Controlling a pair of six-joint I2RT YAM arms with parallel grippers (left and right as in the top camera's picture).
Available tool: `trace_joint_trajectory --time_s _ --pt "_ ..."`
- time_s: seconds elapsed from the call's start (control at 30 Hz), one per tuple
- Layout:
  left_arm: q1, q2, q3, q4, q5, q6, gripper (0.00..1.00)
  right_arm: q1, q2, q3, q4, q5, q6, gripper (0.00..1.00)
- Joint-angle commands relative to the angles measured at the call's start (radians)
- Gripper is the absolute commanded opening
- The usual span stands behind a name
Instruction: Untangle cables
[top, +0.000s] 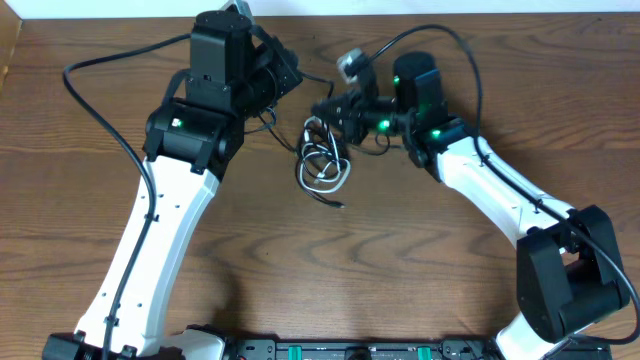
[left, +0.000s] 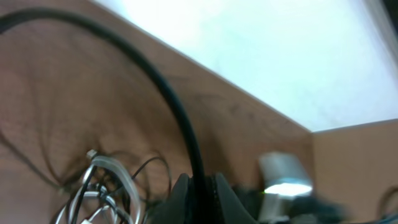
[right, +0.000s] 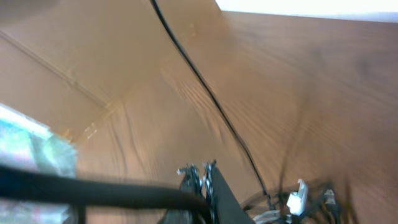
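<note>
The cables (top: 322, 165) hang in a small tangle of white and black loops above the middle of the wooden table (top: 420, 250). A thin black strand runs from the tangle up toward my left gripper (top: 292, 80), which hovers just up and left of it. My right gripper (top: 325, 105) is right above the top of the tangle. In the left wrist view the white loops (left: 109, 180) lie left of my jaws (left: 200, 186), which are close together with a thick arm wire in front of them. In the right wrist view my jaws (right: 205, 177) are shut; a white plug (right: 294, 200) and a thin black cable (right: 211, 99) lie to their right.
Thick black arm wires arc over the table at the left (top: 100, 110) and the back right (top: 450, 45). The right arm's silver wrist camera (top: 352, 63) is behind the tangle and also shows in the left wrist view (left: 283, 177). The table's far edge (top: 500, 16) is close behind both grippers.
</note>
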Motion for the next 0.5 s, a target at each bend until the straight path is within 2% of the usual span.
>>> trace_joint_trajectory --time_s 0.0,0.07,0.1,0.2,0.37,0.47 --pt "-0.001 0.047 0.006 -0.051 -0.011 0.032 0.13 -0.046 0.001 0.010 0.152 -0.057 0.285 0.01" --pt "0.000 0.056 0.006 -0.076 -0.010 0.050 0.35 -0.070 0.001 0.010 0.226 -0.057 0.364 0.01" --pt "0.000 0.059 0.006 -0.092 -0.010 0.054 0.40 -0.082 0.001 0.010 0.252 -0.059 0.393 0.01" --pt "0.000 0.065 0.006 -0.154 -0.010 0.057 0.50 -0.117 0.001 0.010 0.275 -0.062 0.457 0.01" --pt "-0.001 0.116 -0.009 -0.204 0.003 0.056 0.64 -0.147 0.001 0.010 0.240 -0.074 0.456 0.01" --pt "-0.001 0.193 -0.014 -0.203 0.082 0.056 0.67 -0.151 0.002 0.010 0.240 -0.069 0.457 0.01"
